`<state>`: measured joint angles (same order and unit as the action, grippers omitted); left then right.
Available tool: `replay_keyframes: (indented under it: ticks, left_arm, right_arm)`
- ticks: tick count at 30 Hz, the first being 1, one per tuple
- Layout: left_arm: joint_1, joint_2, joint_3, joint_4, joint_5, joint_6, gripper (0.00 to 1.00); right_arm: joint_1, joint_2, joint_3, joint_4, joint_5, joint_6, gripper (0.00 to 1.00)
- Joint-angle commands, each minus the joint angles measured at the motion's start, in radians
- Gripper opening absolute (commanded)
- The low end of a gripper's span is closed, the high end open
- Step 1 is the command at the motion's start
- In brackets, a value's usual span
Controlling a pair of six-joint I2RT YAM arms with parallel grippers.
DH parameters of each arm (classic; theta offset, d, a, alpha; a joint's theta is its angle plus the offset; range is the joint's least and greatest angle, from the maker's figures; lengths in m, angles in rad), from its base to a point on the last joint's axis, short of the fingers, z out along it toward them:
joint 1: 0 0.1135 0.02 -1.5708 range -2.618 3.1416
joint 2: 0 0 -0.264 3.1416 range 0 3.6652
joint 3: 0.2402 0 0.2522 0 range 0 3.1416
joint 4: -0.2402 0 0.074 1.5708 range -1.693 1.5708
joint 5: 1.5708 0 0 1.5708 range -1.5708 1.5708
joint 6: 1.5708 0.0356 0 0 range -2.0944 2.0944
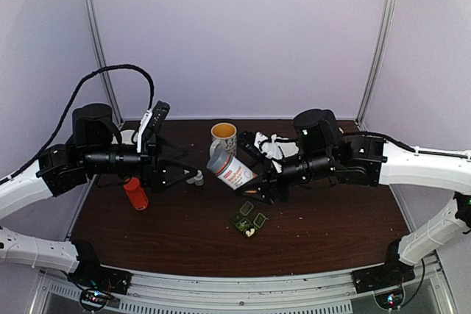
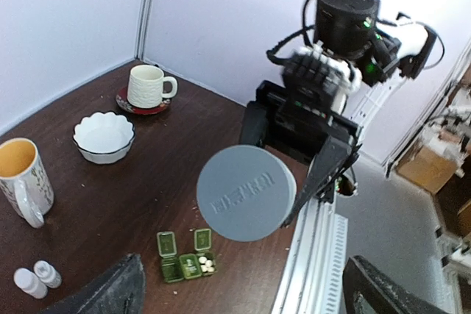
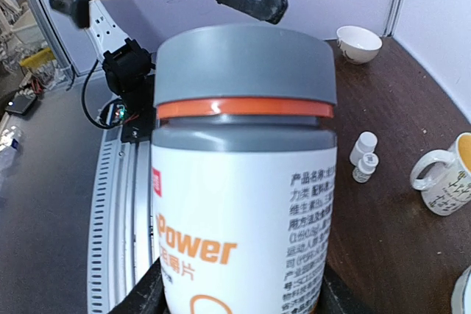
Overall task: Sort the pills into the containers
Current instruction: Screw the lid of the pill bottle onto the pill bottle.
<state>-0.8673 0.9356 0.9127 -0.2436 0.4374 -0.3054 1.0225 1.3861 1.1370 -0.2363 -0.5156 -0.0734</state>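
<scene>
My right gripper (image 1: 254, 178) is shut on a large white pill bottle (image 1: 229, 169) with a grey cap. It holds the bottle tilted above the table, cap toward the left arm. The bottle fills the right wrist view (image 3: 243, 204), and its cap (image 2: 246, 193) faces the left wrist camera. My left gripper (image 1: 180, 170) is open and empty, a short way from the cap. The dark-green pill box (image 1: 249, 222) lies on the table below the bottle with two lids open. White pills (image 2: 207, 262) lie in one end compartment.
A yellow-lined mug (image 1: 224, 136) stands at the back centre. Two small white bottles (image 1: 196, 178) and a red bottle (image 1: 135, 193) stand near the left gripper. A scalloped white bowl (image 2: 104, 136) and a mug on a saucer (image 2: 147, 86) stand further back.
</scene>
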Motion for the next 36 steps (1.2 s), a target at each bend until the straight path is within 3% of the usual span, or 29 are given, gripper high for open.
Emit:
replay_keyframes:
  ticks: [1, 5, 12, 20, 28, 36]
  left_arm:
    - [0.038, 0.014, 0.014, 0.036, 0.068, -0.323, 0.98]
    - [0.111, 0.032, -0.059, 0.192, 0.218, -0.531, 0.97]
    - [0.12, 0.107, 0.034, 0.17, 0.284, -0.61, 0.96]
    - [0.119, 0.218, 0.11, 0.105, 0.336, -0.643, 0.95]
    - [0.116, 0.28, 0.143, 0.067, 0.358, -0.631, 0.93]
    - [0.107, 0.314, 0.151, 0.011, 0.361, -0.591, 0.83]
  right_arm:
    - [0.042, -0.081, -0.057, 0.075, 0.231, -0.112, 0.0]
    - [0.045, -0.093, -0.069, 0.1, 0.244, -0.121, 0.0]
    - [0.111, -0.078, -0.022, 0.025, 0.421, -0.213, 0.0]
    - [0.18, -0.037, 0.027, -0.029, 0.577, -0.296, 0.0]
    - [0.197, 0.018, 0.075, -0.055, 0.622, -0.318, 0.0]
    - [0.197, 0.057, 0.098, -0.066, 0.635, -0.318, 0.0]
